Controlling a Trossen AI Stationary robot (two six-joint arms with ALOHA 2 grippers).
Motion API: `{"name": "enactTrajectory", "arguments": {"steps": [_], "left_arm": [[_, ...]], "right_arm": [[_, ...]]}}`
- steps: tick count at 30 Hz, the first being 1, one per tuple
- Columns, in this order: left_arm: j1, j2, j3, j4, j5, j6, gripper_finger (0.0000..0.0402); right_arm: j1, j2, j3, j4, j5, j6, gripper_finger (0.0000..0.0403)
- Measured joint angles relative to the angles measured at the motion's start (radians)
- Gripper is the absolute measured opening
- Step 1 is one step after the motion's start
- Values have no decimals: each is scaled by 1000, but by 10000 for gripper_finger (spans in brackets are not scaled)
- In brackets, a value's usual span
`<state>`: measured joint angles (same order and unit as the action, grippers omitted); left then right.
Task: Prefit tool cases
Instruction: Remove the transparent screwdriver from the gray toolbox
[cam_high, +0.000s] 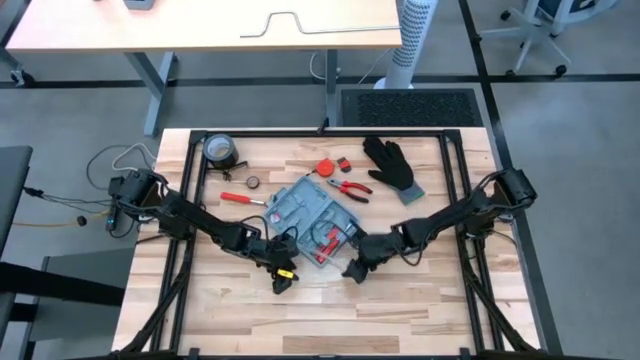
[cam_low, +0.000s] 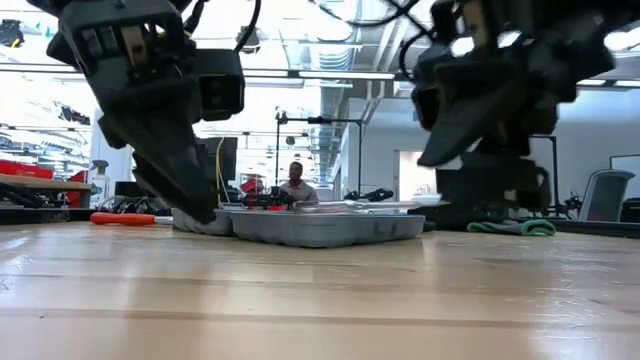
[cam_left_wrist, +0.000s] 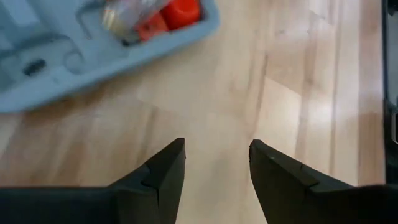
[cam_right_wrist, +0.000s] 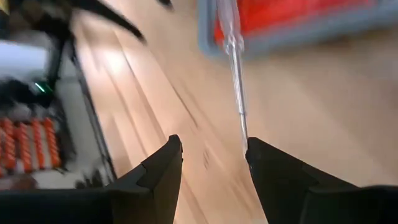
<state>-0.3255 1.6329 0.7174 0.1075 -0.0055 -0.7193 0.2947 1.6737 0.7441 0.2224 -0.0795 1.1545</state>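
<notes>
Both grippers parted beside the open case

While the light-blue tool case (cam_high: 312, 212) lies open mid-table, we see the left gripper (cam_high: 283, 279) and right gripper (cam_high: 353, 269) just off its near edge, fingers apart, holding nothing; perhaps a screwdriver (cam_right_wrist: 234, 68) pokes out.

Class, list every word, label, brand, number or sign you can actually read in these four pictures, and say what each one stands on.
None can be read. The flat light-blue plastic tool case, the grey tape roll and the black glove show no legible lettering; any marks are too small or blurred.
</notes>
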Motion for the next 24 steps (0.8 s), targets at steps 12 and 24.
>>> {"name": "enactTrajectory", "arguments": {"steps": [12, 24], "left_arm": [[-15, -18, 2, 16, -57, -2, 168], [-15, -19, 14, 88, -117, 43, 168]], "right_arm": [[71, -192, 0, -37, 333, -22, 188], [-8, -321, 0, -335, 335, -238, 188]]}}
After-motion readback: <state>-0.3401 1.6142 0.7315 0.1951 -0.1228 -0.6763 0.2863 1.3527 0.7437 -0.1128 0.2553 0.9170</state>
